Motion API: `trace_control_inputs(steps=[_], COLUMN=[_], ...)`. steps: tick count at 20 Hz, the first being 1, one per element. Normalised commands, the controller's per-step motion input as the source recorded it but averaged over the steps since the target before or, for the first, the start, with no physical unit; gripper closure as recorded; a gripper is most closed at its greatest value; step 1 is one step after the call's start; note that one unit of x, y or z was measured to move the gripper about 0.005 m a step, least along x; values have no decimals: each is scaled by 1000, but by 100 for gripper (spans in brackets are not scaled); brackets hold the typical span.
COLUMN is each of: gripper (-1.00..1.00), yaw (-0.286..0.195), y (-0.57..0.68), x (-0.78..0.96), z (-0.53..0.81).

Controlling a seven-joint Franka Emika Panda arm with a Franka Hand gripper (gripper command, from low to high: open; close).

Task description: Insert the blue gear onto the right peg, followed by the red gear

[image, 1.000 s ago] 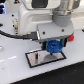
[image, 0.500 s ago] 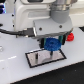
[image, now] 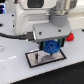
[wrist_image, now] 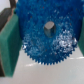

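Observation:
The blue gear (image: 50, 48) is held between my gripper's (image: 50, 46) fingers just above the grey plate with a black border (image: 35, 59). In the wrist view the blue gear (wrist_image: 48, 35) fills the frame, with a grey stub in its centre hole and green finger pads (wrist_image: 9, 47) pressing on both sides. The red gear (image: 72, 36) lies on the table at the exterior view's right, partly hidden behind my arm. One dark peg shows on the left part of the plate; the other is hidden under the gear and gripper.
The white arm body (image: 30, 20) fills the upper part of the exterior view. A black cable (image: 12, 36) runs along the exterior view's left. The plate lies on a white table (image: 15, 72).
The gripper with the blue gear has dropped slightly toward the plate. The red gear has not moved.

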Motion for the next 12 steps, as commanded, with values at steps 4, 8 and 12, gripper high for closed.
trace_control_inputs(steps=[4, 8, 12], gripper=[100, 100, 100], yaw=[0, 0, 0], y=[15, 42, 99], x=[72, 93, 83], z=[18, 148, 387])
